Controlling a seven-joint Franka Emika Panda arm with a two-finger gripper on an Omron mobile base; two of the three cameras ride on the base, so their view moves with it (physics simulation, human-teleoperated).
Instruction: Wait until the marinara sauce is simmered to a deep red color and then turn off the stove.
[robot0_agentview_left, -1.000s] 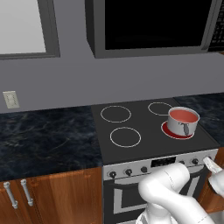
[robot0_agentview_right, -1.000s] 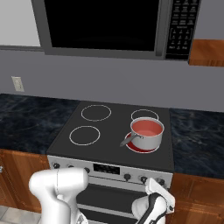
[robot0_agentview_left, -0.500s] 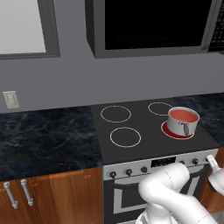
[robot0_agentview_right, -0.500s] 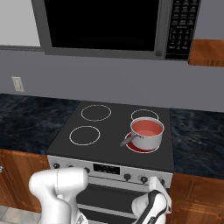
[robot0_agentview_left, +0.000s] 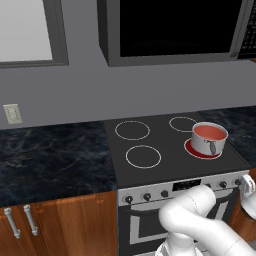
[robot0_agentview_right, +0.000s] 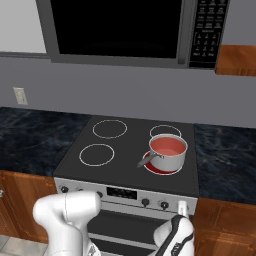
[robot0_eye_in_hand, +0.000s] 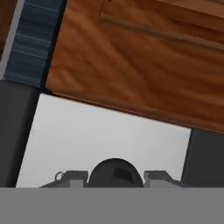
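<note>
Hand view: clenched on a black knob set in the silver front panel, wood cabinet just past it. Up and away from the hand, on the stove: steel saucepan over a glowing red burner, holding marinara sauce, flat salmon-red. Beyond: dark microwave. Alongside: marbled counter.
</note>
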